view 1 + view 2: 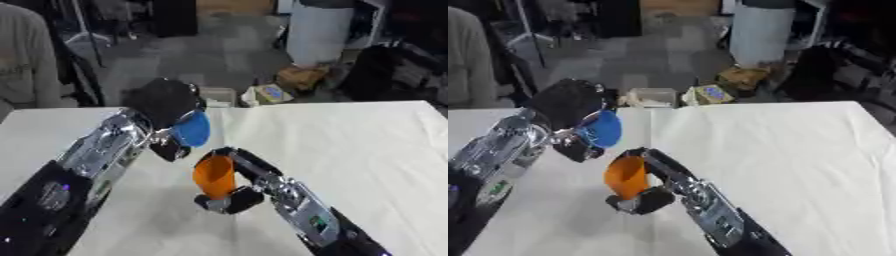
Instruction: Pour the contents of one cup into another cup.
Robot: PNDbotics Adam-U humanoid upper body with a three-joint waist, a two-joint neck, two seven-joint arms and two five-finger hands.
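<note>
The left robot hand (166, 107) is gripping a blue cup (192, 128) with fingers curled round it, tipping it toward an orange cup (214, 175), which the right robot hand (234, 196) is holding upright just below, above the white worktop (350, 145). The pour is seemingly underway or about to begin; no contents are showing, and setting the cups down is apparently what remains.

You are seeing blue cup (193, 128) showing in black left hand (166, 102); orange cup (214, 176) sitting in black right hand (234, 196); arms gleaming silver and black; table (350, 140) lying plain white.
</note>
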